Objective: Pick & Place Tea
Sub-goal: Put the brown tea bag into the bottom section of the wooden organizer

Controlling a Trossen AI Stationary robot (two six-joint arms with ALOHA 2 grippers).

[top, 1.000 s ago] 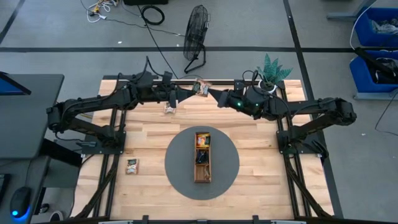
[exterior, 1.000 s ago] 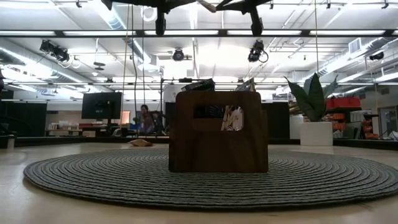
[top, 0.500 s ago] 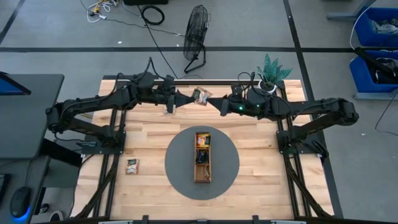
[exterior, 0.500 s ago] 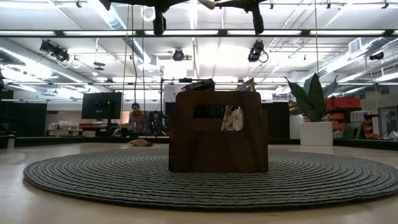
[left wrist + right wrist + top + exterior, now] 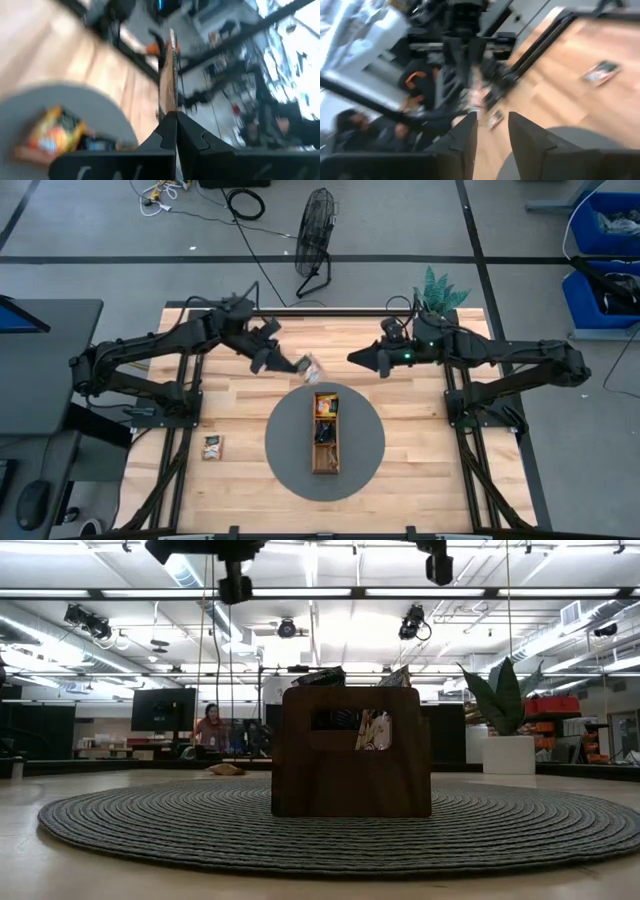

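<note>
Nearest on the pale wooden table, toward its left corner, a small flat square sachet lies alone, well apart from the rest. In the middle sits a round grey woven mat, and on it stands a long narrow brown wooden divided tray running near to far; its far compartment holds an orange sachet, and darker packets fill the middle one. In the low view the tray's end wall faces me, with sachets showing through its cut-out handle.

Just beyond the mat's far left edge, the left gripper hangs above the table, its fingers pressed together on a thin pale tan tea sachet, seen edge-on in the left wrist view. The right gripper hovers across from it to the right, near but apart, its fingers parted with nothing between them.

Past the far right corner stands a small green potted plant.
</note>
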